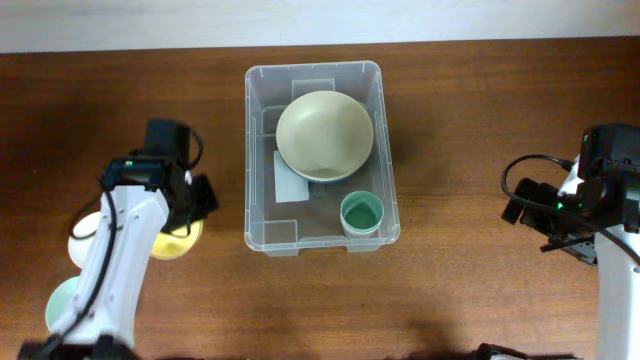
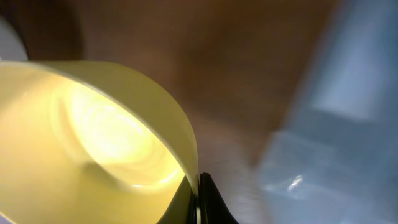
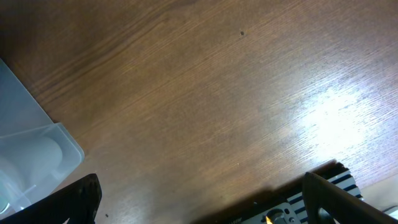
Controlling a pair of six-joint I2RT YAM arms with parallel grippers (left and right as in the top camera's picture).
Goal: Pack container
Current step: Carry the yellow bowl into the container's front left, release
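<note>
Left gripper (image 2: 199, 194): jaws look pinched on the rim of the yellow bowl (image 2: 93, 143), one finger inside the wall and one outside. The wrist view is close and blurred, so contact is judged, not certain. Right gripper (image 3: 205, 202): fingers spread wide, nothing between them, high over bare table (image 1: 480, 100) and well to the right of the container.

Container (image 1: 262, 215): centre of the table, upright, open top, long axis running away from the robot. Clear plastic, so the contents read through the walls.
- Handling, as judged: light, with thin walls likely to flex if squeezed mid-side. Slick surface.
- Best hold would be the rolled rim near a corner, where the moulding stiffens it.
- It should slide easily on this wood if bumped, so anything lowered in wants to come straight down.

Cream bowl (image 1: 325, 135): fills most of the far half, seemingly tilted against the wall.
White label (image 1: 290, 182): on the base, partly under the cream bowl.
Yellow bowl: left of the container, beside the near corner, at the left wrist.
Green cup (image 1: 361, 214): near right corner, upright.

Free floor remains in the near left part. The yellow bowl looks hard and smooth, so a rim pinch could slip.
</note>
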